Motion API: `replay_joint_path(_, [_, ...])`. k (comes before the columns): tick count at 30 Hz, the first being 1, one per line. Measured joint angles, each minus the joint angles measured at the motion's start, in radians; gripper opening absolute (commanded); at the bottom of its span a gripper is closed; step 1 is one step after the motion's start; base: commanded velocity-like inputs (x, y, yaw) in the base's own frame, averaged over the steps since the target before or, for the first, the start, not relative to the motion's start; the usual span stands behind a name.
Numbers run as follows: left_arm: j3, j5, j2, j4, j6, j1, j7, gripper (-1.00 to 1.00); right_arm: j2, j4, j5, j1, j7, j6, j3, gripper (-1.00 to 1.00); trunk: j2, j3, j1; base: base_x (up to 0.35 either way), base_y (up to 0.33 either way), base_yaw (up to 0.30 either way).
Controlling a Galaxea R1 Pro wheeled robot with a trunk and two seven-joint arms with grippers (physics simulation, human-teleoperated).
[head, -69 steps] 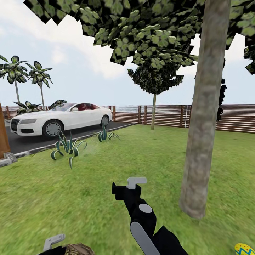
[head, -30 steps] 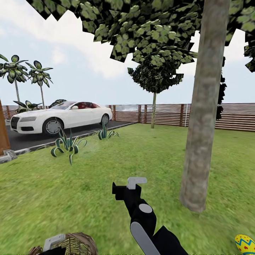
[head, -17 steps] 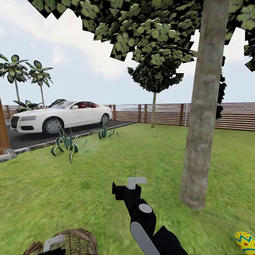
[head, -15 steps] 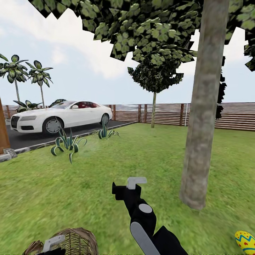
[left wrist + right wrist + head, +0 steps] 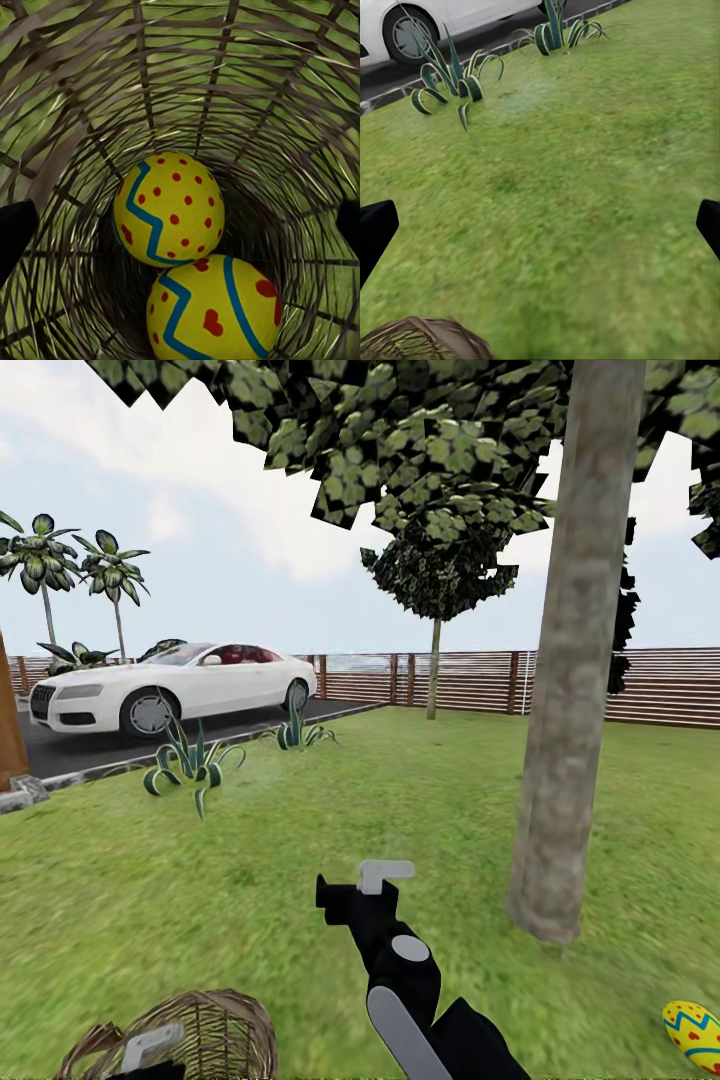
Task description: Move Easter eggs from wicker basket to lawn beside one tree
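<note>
In the head view the lawn (image 5: 300, 830) fills the lower half of the frame, with the thick grey-brown tree (image 5: 575, 660) rising at the right from the grass to the top edge. One Easter egg (image 5: 692, 1035) lies on the grass in the lower right corner, near the foot of that trunk but apart from it. The wicker basket (image 5: 200, 1032) sits at the bottom left of the frame, cut off by the lower edge.

The left gripper (image 5: 180, 225) hangs over the basket's mouth; the left wrist view looks straight down into the woven twigs (image 5: 225, 90), where two eggs lie touching each other, one in the middle of the frame (image 5: 169, 210) and one at the bottom centre (image 5: 214, 311). Its dark fingertips (image 5: 13, 236) show at the far left and right edges, wide apart, holding nothing.

The right gripper (image 5: 372, 880) is held out over bare grass in the lower middle of the head view, well apart from the trunk. In the right wrist view its fingertips (image 5: 375, 232) also stand spread at the frame's two edges, empty, over the grass (image 5: 570, 210), with the basket's rim (image 5: 420, 341) at the lower left.

A white car (image 5: 170, 690) stands on the driveway at the left, spiky plants (image 5: 195, 765) edge the grass, and a slatted wooden fence (image 5: 480, 685) runs across the back.
</note>
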State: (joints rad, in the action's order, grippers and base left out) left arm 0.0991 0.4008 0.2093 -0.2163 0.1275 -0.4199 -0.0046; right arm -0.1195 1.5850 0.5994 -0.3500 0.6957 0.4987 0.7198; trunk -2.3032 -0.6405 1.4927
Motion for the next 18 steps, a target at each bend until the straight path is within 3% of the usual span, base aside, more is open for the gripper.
replay_joint_path(18, [-0.001,-0.002,0.000,0.002,0.018,0.000,-0.005,1.00,0.004,0.000,-0.001,0.000,0.003,0.001,-0.001,1.00,-0.126,-0.056,0.069,0.000,0.000,0.000])
